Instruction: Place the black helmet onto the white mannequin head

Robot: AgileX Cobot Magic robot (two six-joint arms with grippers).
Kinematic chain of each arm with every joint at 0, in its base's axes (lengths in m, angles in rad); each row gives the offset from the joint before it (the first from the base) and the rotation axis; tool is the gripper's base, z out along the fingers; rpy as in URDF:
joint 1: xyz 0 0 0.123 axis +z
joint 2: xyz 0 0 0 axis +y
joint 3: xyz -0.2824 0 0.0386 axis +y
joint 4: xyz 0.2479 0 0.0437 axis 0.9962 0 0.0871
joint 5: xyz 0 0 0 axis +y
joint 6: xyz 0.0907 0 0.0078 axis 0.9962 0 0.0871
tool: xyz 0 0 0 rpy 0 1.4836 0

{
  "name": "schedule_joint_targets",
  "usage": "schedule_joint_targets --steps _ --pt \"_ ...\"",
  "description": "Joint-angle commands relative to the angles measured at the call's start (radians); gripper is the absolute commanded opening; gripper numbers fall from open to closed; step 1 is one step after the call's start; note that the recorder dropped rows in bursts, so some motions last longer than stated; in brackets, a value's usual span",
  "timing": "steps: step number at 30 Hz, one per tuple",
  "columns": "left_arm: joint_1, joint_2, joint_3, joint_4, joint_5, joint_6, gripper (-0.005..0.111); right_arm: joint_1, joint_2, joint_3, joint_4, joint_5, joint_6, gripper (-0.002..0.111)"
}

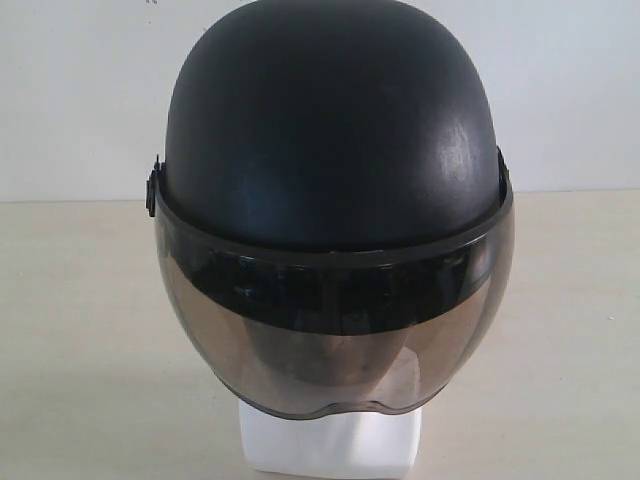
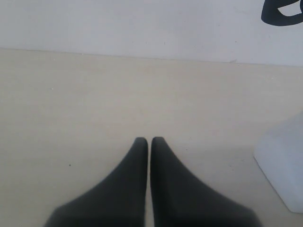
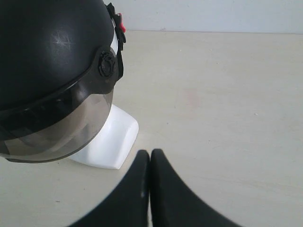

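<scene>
helmet [image 1: 330, 130] matte, domed; visor [image 1: 330, 340] smoky, curved; mannequin head [image 1: 330, 445] white.

We see a pale cream table [image 1: 80, 330] with a faint, fine grain, running back to a plain white wall [image 1: 80, 90]. The two meet in a straight line, slightly darker at the joint. Light falls soft and even across the surface. In the right wrist view we notice a faint pinkish stain [image 3: 191, 98] on the table. In the left wrist view there is a small dark speck [image 2: 69, 165] on it, and a curved black part of the helmet shows against the wall.
</scene>
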Motion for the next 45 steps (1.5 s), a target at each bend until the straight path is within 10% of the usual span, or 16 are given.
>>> schedule_joint_targets --steps 1,16,30,45 --pt "0.005 -0.003 0.003 -0.011 0.003 0.006 0.004 0.0 -0.003 0.004 -0.007 -0.001 -0.019 0.0" --pt "0.005 -0.003 0.003 -0.011 0.003 0.006 0.004 -0.03 -0.036 0.037 -0.089 -0.121 -0.045 0.0" --pt "0.005 -0.003 0.003 -0.011 0.003 0.006 0.004 -0.29 -0.392 0.657 -0.001 -0.868 -0.045 0.0" --pt "0.005 -0.003 0.003 -0.011 0.003 0.006 0.004 -0.407 -0.409 1.02 0.034 -1.046 0.005 0.0"
